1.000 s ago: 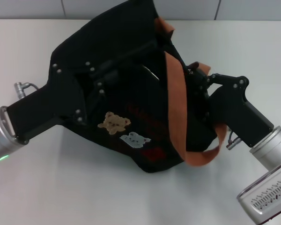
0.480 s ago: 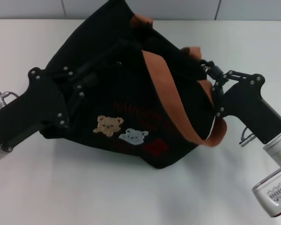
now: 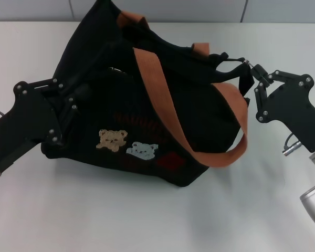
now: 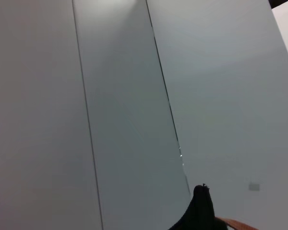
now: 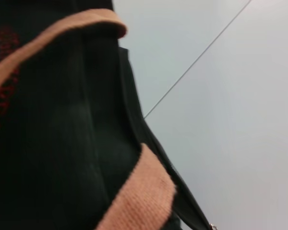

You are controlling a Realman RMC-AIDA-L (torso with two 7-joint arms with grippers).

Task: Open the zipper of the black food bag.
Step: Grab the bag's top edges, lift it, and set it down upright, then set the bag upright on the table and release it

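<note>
The black food bag [image 3: 199,121] stands on the white table, its bear and white animal patches [image 3: 127,145] facing me. One orange-brown strap [image 3: 157,100] hangs across that face. My left gripper [image 3: 72,102] is at the bag's left end, shut on its fabric. The right gripper [image 3: 253,70] is at the top right corner, shut on the zipper's silver pull [image 3: 246,63]. The zipper's seam [image 3: 220,56] is drawn taut toward it. In the right wrist view the bag [image 5: 48,143], a strap [image 5: 144,191] and the pull [image 5: 212,226] can be seen.
Bare white table [image 3: 147,220] lies in front of the bag and to both sides. A grey panelled wall [image 3: 163,8] runs along the back edge. The left wrist view shows mostly wall, with a tip of the bag [image 4: 199,211].
Both arms have drawn apart, the left going left and the right going right. The bag has shifted left and turned more upright, its top corner pulled out toward the right gripper.
</note>
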